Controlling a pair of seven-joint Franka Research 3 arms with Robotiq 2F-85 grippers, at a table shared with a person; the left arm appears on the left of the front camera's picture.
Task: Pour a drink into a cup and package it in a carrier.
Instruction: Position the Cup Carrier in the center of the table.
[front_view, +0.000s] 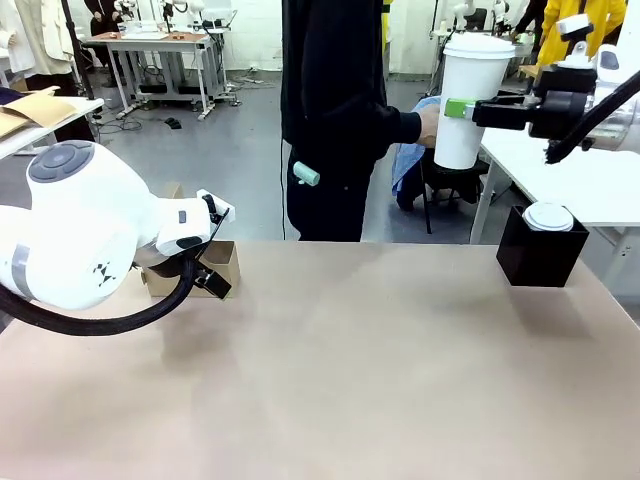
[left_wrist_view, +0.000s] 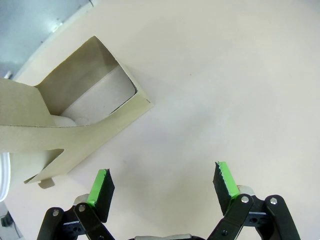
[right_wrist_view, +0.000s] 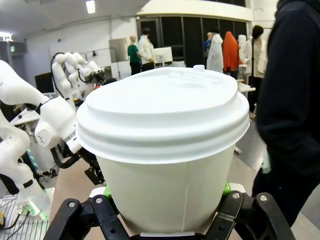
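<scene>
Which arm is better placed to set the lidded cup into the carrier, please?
Right. The right hand is shut on the white lidded paper cup, raised at the far side. The left hand is open and empty over the table beside the cardboard carrier.

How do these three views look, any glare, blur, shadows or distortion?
Front view: even, soft light, faint shadows on the table. Left wrist view: sharp, carrier pocket shaded inside. Right wrist view: close cup looms bulged by the wide lens, ceiling lamp glares.

My cup (right_wrist_view: 165, 192) is matt white paper under a smooth plastic lid (right_wrist_view: 162, 105); the carrier (left_wrist_view: 30, 120) is dull brown cardboard, the table (left_wrist_view: 225, 75) smooth, matt.
</scene>
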